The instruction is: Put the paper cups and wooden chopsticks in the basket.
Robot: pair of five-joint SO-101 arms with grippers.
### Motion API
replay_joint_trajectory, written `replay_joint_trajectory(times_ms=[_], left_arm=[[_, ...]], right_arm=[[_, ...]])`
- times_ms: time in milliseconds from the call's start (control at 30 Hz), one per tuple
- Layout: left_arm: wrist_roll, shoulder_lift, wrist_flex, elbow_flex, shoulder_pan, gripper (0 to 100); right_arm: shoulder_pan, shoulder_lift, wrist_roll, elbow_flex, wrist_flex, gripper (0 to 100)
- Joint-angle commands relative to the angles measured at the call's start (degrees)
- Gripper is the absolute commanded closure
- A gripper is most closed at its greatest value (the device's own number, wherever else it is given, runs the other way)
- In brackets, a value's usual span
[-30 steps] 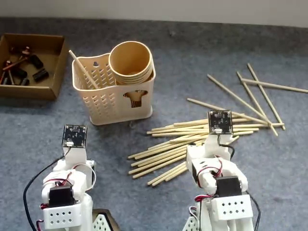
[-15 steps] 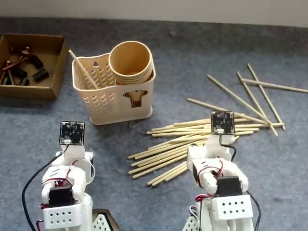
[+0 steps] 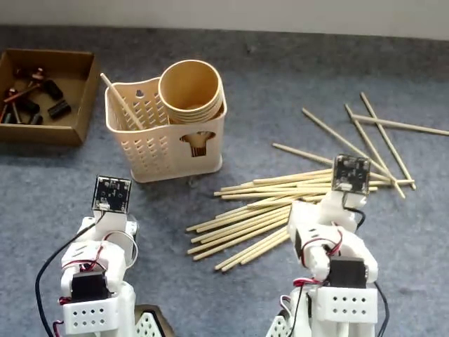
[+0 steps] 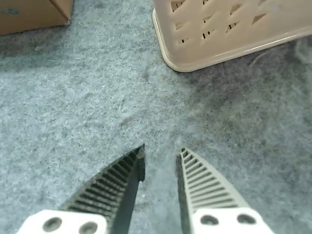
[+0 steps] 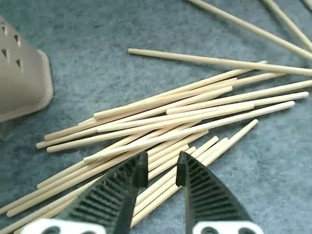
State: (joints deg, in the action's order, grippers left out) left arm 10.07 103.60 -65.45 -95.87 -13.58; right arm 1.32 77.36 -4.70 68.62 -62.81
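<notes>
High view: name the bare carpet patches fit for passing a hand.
Bare: grey carpet between the brown cardboard box, the beige slotted plastic basket and the left gripper; also between basket and far loose chopsticks. Crowded: the wooden chopstick pile below the right gripper.

high view: cardboard box (image 3: pixel 43 132) cut off at the left edge, its small dark contents (image 3: pixel 31 98) too small to identify; lower part of the stacked paper cups (image 3: pixel 191 88) hidden inside the basket (image 3: pixel 151 151); part of the chopstick pile (image 3: pixel 242 226) hidden beneath the right arm (image 3: pixel 328 242). wrist views: basket cut off by the frame edge.
</notes>
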Motion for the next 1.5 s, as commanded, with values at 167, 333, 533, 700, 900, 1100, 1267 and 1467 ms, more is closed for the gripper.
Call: replay_joint_trajectory(times_ms=[167,333,533,700,900,1100,1267,1467], left_arm=[[0.4,0.5,1.3,-0.5,1.2,89],[0.4,0.5,1.3,-0.5,1.3,89],[0.4,0.5,1.3,-0.5,1.4,89],[0.4,0.5,1.3,-0.6,1.4,89],[0.4,0.5,1.3,-0.6,1.4,89],[0.4,0.5,1.3,-0.6,1.4,89],[0.4,0.5,1.3,-0.6,1.4,89],[0.4,0.5,1.3,-0.6,1.4,89]], right_arm=[[7.0,-23.3,-0.5,-15.6,-1.0,88.9],[7.3,-38.0,6.2,-25.0,-1.1,88.9],[9.9,-54.8,15.2,-35.6,-1.1,88.9],[13.7,-66.5,22.2,-48.2,-1.1,88.9],[17.6,-82.1,28.9,-68.1,-1.1,88.9],[18.4,-99.4,34.6,-88.2,-1.1,88.9],[19.1,-111.0,37.4,-104.1,-1.1,87.6],[20.5,-123.5,38.1,-119.7,-1.5,75.6]])
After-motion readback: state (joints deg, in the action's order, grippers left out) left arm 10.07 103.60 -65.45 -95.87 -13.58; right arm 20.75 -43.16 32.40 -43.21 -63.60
